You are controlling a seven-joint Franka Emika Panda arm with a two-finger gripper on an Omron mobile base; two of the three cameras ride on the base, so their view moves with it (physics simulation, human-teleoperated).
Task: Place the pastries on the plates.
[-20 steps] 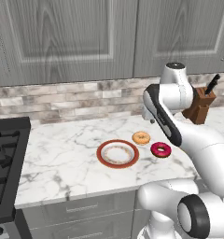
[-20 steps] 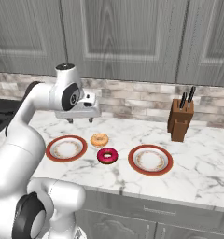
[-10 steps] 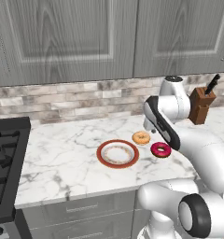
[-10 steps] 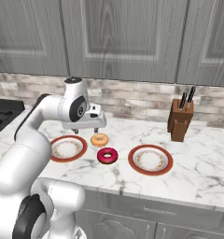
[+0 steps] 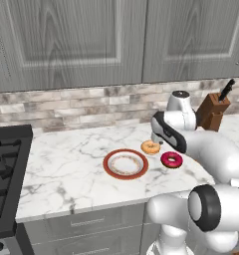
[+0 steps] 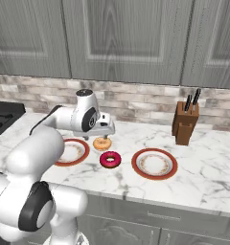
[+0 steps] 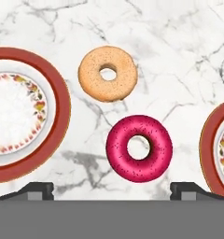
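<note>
The golden-orange pastry [image 7: 108, 73] and the pink-iced pastry [image 7: 139, 148] lie on the marble counter between the two red-rimmed plates, one [image 7: 58, 112] to the left and one [image 7: 209, 149] to the right. My gripper [image 7: 111, 191] is open and empty, and it hovers low over the two doughnuts. The right base view shows the gripper [image 6: 103, 135] just above the golden pastry [image 6: 102, 143], with the pink pastry [image 6: 110, 159] in front, one plate [image 6: 71, 151] beside the arm and the other plate [image 6: 155, 163] to the right. From the left base camera I see the golden pastry [image 5: 151, 147], the pink pastry [image 5: 171, 159] and a plate [image 5: 125, 164].
A wooden knife block [image 6: 185, 125] stands at the back right by the brick backsplash. A black stove [image 5: 4, 169] borders the counter on the left. Grey cabinets hang above. Bare marble lies between the plates and the counter's front edge.
The hand has come down and forward from above the counter to just over the two doughnuts. The jaws have stayed open. Doughnuts and plates have not moved.
</note>
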